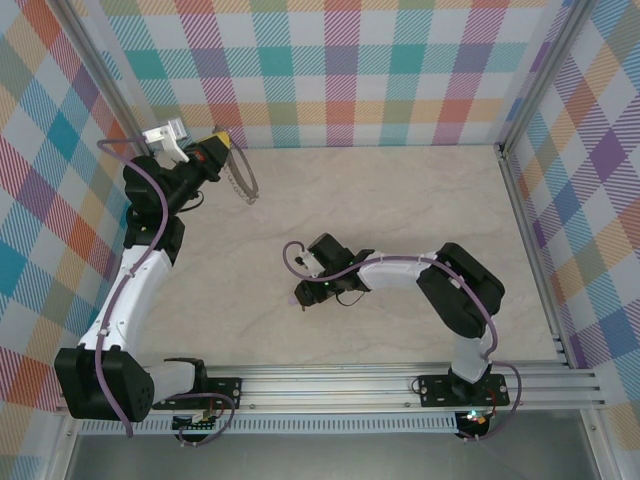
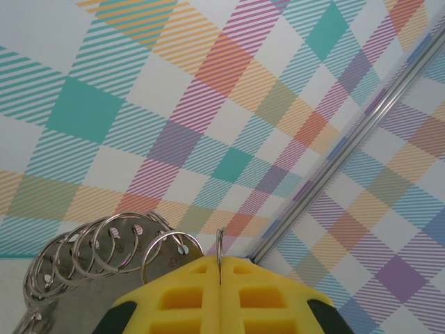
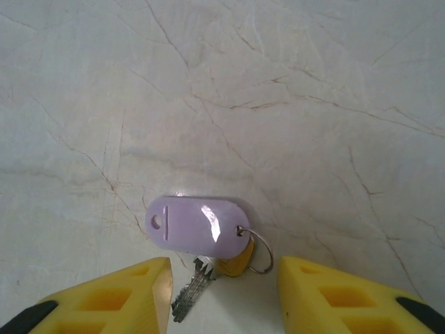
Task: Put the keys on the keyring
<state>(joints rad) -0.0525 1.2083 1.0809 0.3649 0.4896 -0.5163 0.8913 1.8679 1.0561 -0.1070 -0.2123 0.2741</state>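
At mid-table, the right gripper (image 3: 224,282) hangs with its yellow fingers parted on either side of the key (image 3: 198,226). The key lies flat on the marble table (image 3: 292,104), lilac head outward, blade close to one finger, with a small wire loop (image 3: 263,252) at its right. Far left, by the plaid wall (image 2: 208,76) and frame post (image 2: 348,153), the left gripper (image 2: 220,268) is clamped on the keyring (image 2: 104,247), held aloft.

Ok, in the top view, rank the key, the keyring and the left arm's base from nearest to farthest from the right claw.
1. key: at the tips of the right claw, just to its left.
2. keyring: far-left area, pinched in the left claw.
3. left arm's base: near-left corner.
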